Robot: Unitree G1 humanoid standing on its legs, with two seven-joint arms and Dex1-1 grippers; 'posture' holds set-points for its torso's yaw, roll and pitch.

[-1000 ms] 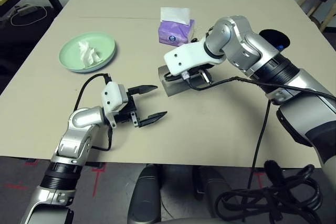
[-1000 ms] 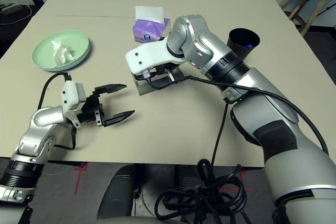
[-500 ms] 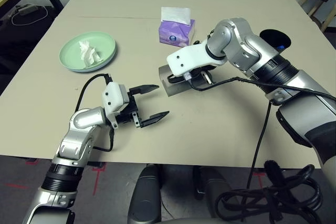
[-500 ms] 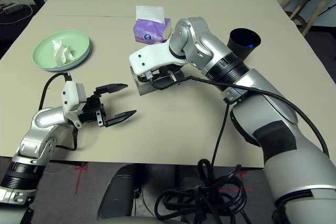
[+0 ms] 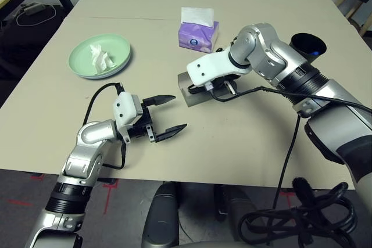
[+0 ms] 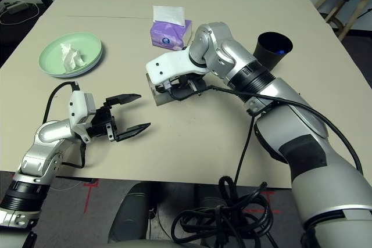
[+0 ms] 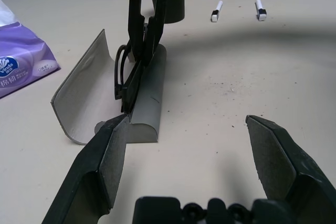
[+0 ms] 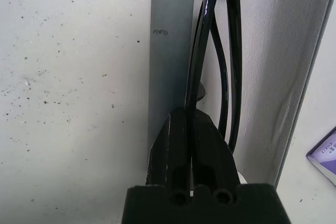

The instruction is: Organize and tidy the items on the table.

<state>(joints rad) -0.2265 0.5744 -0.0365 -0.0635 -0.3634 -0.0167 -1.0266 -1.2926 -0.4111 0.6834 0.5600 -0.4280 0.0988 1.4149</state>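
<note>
Bright, even overhead light casts soft shadows on the table [image 5: 244,137]; all views are sharp.

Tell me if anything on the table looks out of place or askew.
The black sunglasses stand on edge in the open grey glasses case, pinched by the right gripper, not lying flat. A crumpled tissue sits on the mint-green plate.

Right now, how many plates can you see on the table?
1. A mint-green plate sits on the table's far left side with a crumpled white tissue lying in it. Another plate could be under it; I cannot tell.
</note>
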